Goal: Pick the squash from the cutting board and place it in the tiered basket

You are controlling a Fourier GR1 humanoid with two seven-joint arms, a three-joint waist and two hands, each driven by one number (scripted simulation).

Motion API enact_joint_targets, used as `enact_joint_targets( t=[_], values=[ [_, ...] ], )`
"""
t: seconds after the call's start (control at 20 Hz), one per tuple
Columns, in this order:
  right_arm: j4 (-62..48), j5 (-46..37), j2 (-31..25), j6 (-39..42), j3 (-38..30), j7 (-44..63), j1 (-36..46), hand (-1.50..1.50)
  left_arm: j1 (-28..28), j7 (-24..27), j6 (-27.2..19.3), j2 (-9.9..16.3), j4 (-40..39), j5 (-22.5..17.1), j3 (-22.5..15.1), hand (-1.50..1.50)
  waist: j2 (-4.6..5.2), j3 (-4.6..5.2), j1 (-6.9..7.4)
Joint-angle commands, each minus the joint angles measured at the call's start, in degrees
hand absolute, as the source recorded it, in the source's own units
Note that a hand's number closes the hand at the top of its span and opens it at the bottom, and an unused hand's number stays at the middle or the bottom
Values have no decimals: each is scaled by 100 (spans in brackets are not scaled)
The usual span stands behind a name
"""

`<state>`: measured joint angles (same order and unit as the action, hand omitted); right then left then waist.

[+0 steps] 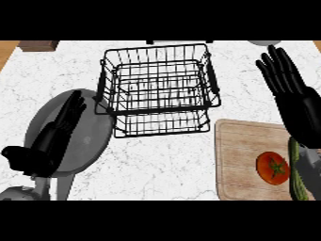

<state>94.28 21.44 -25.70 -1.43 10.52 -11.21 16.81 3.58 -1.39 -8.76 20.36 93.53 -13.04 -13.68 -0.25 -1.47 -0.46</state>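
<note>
A green squash (295, 169) lies on the wooden cutting board (241, 155) at the lower right, mostly hidden under my right forearm. Beside it on the board sits a red tomato (272, 168). The black wire tiered basket (158, 88) stands in the middle of the counter, with nothing visible inside. My right hand (298, 103) is open with straight fingers, held above the counter beyond the board's far right corner, to the right of the basket. My left hand (52, 136) is open and rests over a grey pan at the left.
A grey pan (86, 141) lies left of the basket under my left hand. A brown block (39, 45) sits at the far left corner and a white round object (263, 43) at the far right edge. Wooden floor shows past both counter sides.
</note>
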Motion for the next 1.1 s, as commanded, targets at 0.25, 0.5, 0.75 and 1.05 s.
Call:
enact_joint_targets(
  t=[0.25,0.5,0.75,1.05],
  values=[
    [-745,2874,-616,1728,-2421,-565,-1105,150,55,224,-978,-110,-42,679,392,0,9,88,-361],
    [-1611,4029,-178,2692,-2130,408,-1584,-150,14,156,-931,-318,-44,656,134,0,42,90,-151],
    [-2514,4792,-1300,5261,-2917,399,-2134,-150,102,147,-1162,-589,-260,928,-85,0,41,119,-125],
    [-2681,3266,-2615,6237,-3962,26,-2500,-150,319,88,-1138,-601,-407,888,42,0,21,128,-174]
  ],
)
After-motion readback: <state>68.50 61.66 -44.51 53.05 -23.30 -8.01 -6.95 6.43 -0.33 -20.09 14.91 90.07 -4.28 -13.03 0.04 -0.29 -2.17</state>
